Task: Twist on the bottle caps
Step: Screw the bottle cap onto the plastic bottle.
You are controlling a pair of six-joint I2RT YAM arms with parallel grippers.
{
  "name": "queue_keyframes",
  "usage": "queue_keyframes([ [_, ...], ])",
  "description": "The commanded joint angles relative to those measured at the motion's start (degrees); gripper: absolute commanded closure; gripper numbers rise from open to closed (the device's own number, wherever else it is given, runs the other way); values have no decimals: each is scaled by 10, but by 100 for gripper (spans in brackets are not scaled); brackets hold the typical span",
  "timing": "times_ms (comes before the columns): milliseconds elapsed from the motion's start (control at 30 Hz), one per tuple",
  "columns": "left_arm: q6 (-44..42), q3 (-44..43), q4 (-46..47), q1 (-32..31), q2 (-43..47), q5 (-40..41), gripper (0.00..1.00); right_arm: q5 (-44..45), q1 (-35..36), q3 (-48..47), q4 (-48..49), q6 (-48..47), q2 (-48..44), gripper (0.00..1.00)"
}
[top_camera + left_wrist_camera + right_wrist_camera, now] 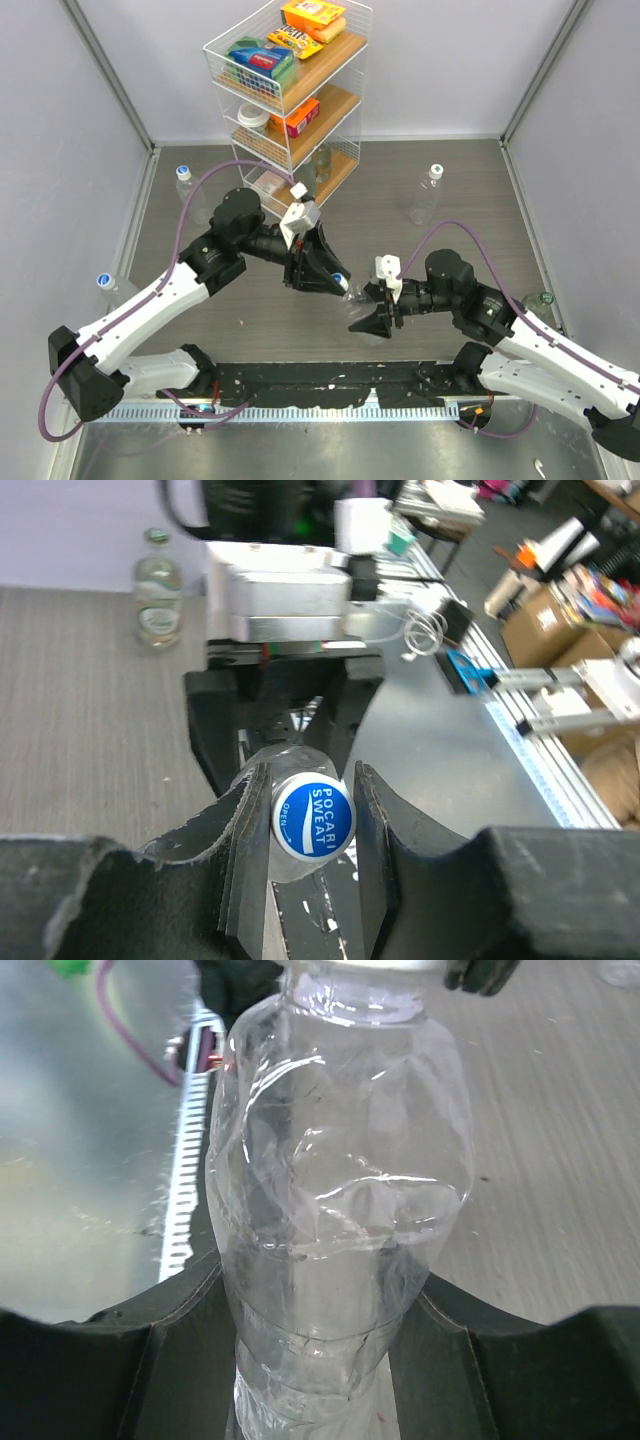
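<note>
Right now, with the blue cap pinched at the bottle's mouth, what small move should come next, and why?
Probably twist the left gripper to turn the cap down the threads. The cap sits in its grip at the neck, and the right gripper clamps the bottle by its body, so it looks braced.

You are looking at your right tool [320, 1360] gripping the dented clear bottle [340, 1180] by its lower body, both black fingers [150, 1350] pressing its sides, its neck pointing away over the grey table [540, 1160]
</note>
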State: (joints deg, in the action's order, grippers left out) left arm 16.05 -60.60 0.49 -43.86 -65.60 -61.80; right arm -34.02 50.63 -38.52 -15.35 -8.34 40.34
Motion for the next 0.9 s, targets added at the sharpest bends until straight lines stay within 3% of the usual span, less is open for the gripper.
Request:
queue_keyframes([
  [0, -91, 7, -51, -13, -12, -119, 100, -190, 14, -24, 134, -67, -4, 99],
  [200, -117, -7, -89, -13, -30, -130, 94, -213, 14, -26, 139, -70, 5, 99],
  [267, -115, -7, -89, -13, -23, -112, 86, -207, 14, -26, 138, -70, 5, 99],
  [367, -70, -8, -63, -13, -1, -42, 58, -167, 14, -29, 127, -72, 4, 99],
  [400, -47, -7, -49, -13, 9, -12, 26, -151, 14, -30, 120, -71, 5, 99],
  [467, -10, 0, -25, -13, 33, 64, 5, -97, 14, -30, 114, -63, 5, 99],
  [500, -2, 3, -23, -13, 46, 106, 0, -60, 15, -30, 113, -56, 5, 99],
  [667, 54, 24, -8, -13, 108, 287, 0, 26, 15, -27, 102, -50, 3, 99],
  [800, 81, 25, -8, -13, 137, 344, 0, 129, 14, -36, 93, -40, 13, 99],
  [867, 97, 22, -10, -13, 142, 372, 0, 232, 15, -42, 91, -20, 22, 99],
])
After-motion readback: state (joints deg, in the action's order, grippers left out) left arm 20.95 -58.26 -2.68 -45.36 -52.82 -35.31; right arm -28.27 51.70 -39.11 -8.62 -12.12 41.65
